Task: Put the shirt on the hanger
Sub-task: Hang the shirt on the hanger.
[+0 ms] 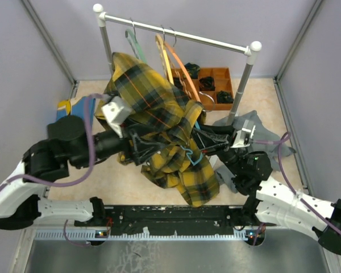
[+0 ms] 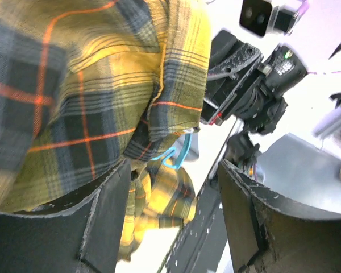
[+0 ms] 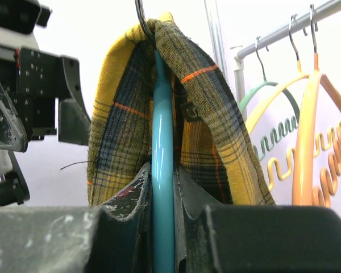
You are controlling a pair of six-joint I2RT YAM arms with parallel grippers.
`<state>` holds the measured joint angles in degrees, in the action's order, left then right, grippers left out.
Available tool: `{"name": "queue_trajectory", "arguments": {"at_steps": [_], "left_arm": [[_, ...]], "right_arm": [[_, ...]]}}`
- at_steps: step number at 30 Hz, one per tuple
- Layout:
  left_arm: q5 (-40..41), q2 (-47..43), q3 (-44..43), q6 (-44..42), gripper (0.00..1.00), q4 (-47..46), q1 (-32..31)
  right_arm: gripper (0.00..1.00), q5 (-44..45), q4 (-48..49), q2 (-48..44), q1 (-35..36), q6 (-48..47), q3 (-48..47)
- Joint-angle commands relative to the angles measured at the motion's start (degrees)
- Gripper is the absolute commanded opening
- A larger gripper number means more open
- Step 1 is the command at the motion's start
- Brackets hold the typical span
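The job is mid-threading: the hanger [image 3: 162,125] is inside the shirt [image 1: 153,108], but by my reading the garment is only slung over it, not yet seated on both shoulders. The right gripper [image 3: 162,182] is pressed together on the hanger's teal bar and holds it upright. In its wrist view the plaid cloth sits at 12 o'clock from the fingers, folded over the top just under the metal hook and falling down both sides of the bar. The left gripper [image 2: 175,170] is spread wide and pinches nothing. In its own view the shirt fills the frame from 9 to 12 o'clock, with a fold hanging between the fingers [image 2: 102,216], closer to the 9 o'clock one, and a sliver of teal hanger showing just above the gap. From overhead the shirt is a bunched mass held up between the two arms, with the left gripper at its 8 o'clock edge, the right at its 3 o'clock edge and the tail drooping toward 6 o'clock. The rack [image 1: 176,33] stands beyond at 12 o'clock. The next move probably calls for the left gripper to close on a shoulder or collar edge and draw it outward along the hanger's arm while the right holds firm. A slack grab risks dragging the whole shirt off.
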<state>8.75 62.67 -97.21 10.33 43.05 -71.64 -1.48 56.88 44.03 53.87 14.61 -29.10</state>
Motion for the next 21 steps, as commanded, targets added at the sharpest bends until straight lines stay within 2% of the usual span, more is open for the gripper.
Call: {"name": "queue_trajectory", "arguments": {"at_steps": [1, 15, 21], "left_arm": [[3.16, -7.98, 10.39, 3.94, 0.69, -13.68, -0.17], [8.73, -25.96, 33.85, 12.22, 0.7, -23.25, -0.25], [10.8, -27.72, 41.67, 14.17, 0.72, -30.98, -0.22]], "right_arm": [[0.0, 1.14, 13.46, 1.03, 0.53, -1.23, -8.16], [0.0, 3.7, 8.7, 13.59, 0.69, 1.25, -26.49], [0.0, 7.88, 7.87, 17.49, 1.7, 1.5, -30.51]]}}
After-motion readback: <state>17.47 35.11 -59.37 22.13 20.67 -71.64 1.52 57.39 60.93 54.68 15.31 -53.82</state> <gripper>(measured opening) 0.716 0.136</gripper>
